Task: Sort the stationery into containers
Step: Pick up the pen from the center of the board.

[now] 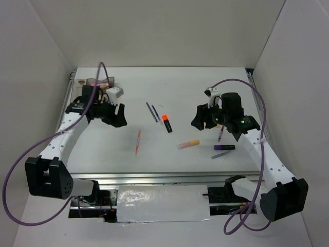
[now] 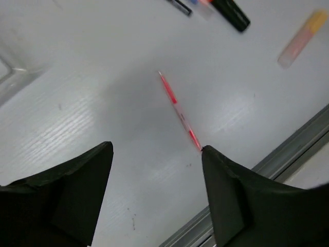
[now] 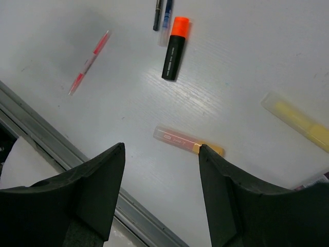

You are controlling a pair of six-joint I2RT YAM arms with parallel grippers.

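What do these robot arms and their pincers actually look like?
The left arm and right arm have white tube-like links between chunky black joint housings, and a purple cable loops beside each. The left gripper and right gripper are matte black, each with two broad, wedge-shaped fingers. A tiny green light glows near the right arm's wrist.

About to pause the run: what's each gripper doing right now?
Left gripper: open, holding nothing.
Right gripper: open, holding nothing.
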